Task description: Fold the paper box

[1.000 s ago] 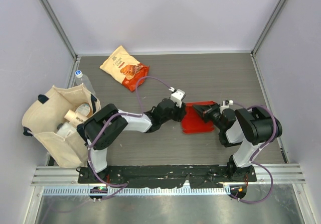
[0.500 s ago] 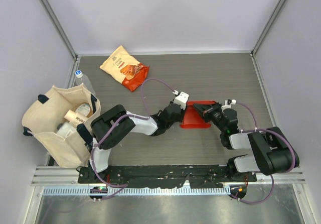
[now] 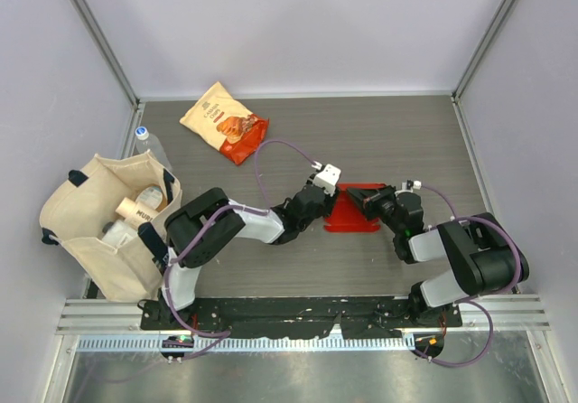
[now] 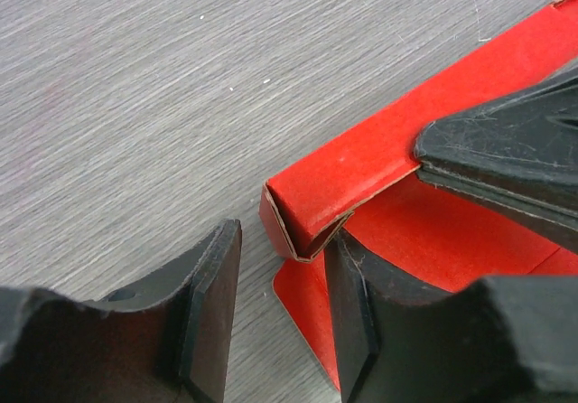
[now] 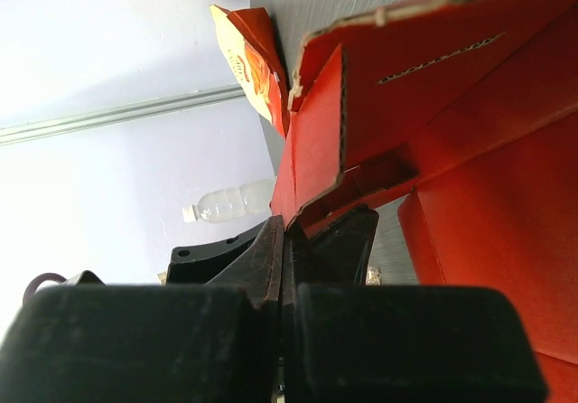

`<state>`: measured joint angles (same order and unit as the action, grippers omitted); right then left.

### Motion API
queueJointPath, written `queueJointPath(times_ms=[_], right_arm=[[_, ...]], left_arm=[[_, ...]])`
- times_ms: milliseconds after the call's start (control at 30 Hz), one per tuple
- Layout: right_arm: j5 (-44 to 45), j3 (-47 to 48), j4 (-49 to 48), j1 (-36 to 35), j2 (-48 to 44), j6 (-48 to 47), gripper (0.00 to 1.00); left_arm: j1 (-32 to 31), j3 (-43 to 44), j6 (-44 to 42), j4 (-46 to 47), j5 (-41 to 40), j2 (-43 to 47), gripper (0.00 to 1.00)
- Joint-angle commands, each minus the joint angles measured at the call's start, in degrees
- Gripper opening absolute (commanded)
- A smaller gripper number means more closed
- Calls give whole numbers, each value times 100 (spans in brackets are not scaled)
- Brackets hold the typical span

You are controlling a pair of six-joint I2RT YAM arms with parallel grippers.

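Red paper box (image 3: 352,218): right end effector (image 5: 287,240) clamps it, left end effector (image 4: 284,281) gapes around its corner.

1. Place: a robotics lab test cell, not a home or a shop.
2. Enclosure: plain pale wall panels (image 3: 298,23) on three sides, set in aluminium frame posts (image 3: 97,37).
3. Work surface: grey wood-grain tabletop (image 3: 388,136).
4. Equipment: left arm (image 3: 244,220) and right arm (image 3: 461,249), black and white, mounted side by side on a black base plate (image 3: 298,311) at the near edge; purple cables (image 3: 280,145) loop in the open.
5. Fixings: slotted cable duct (image 3: 298,342) along the front, sheet metal (image 3: 298,376) below it.
6. Loose goods: printed snack bag (image 3: 223,121), clear plastic bottle (image 3: 149,148), canvas tote bag (image 3: 86,231); ordinary household items among lab hardware.
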<state>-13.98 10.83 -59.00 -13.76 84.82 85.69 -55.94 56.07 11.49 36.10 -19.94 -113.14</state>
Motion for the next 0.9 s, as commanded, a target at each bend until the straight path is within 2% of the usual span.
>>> queueJointPath(times_ms=[0, 133, 200, 333, 367, 433, 467, 600, 667, 867], right_arm=[[62, 86, 196, -39, 123, 79, 1], [53, 130, 179, -48, 298, 299, 1], [35, 165, 126, -39, 421, 474, 1], [27, 183, -154, -48, 807, 808, 1], [44, 183, -208, -65, 861, 870, 1], [132, 174, -409, -109, 975, 1054, 1], [176, 183, -436, -179, 1036, 1107, 1], [544, 156, -578, -434, 967, 1301, 1], [824, 182, -332, -548, 809, 1354, 1], [1353, 349, 889, -821, -8, 1415, 1]], left_arm=[[57, 53, -287, 915, -167, -173, 46], [57, 149, -349, 1224, -352, -392, 46], [57, 290, -314, 1303, -536, -576, 41], [57, 657, -86, 1304, -1221, -832, 15], [48, 798, 89, 894, -1536, -858, 0], [48, 1297, 501, 139, -2090, -867, 0], [48, 1475, 860, -666, -2240, -859, 0], [5, 1819, 1442, -1542, -3074, -920, 0], [-4, 2126, 1654, -2234, -3313, -1008, 0], [-22, 2707, 2261, -3248, -3736, -1263, 0]])
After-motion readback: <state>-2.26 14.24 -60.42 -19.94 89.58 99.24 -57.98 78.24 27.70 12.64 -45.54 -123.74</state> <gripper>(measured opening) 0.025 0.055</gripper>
